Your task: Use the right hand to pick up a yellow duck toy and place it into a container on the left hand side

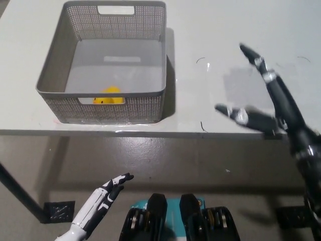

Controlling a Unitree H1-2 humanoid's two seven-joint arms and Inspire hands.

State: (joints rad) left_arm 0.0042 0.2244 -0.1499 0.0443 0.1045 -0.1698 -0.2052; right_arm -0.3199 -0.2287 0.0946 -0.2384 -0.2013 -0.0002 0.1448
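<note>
Small yellow duck toy [108,95] sits inside the grey perforated plastic basket [60,60], at its near wall. Black right hand [266,108] hovers well right of the basket, fingers spread, holding nothing; best to retreat clear without clipping the rim. White left hand [103,196] rests below, fingers straight and together.

A white table [210,30] fills the far part of the view, its near edge running left to right, and below it lies a grey-brown floor [165,155] with a small dark square object [57,211] at the near left beside a dark table leg [17,193].
</note>
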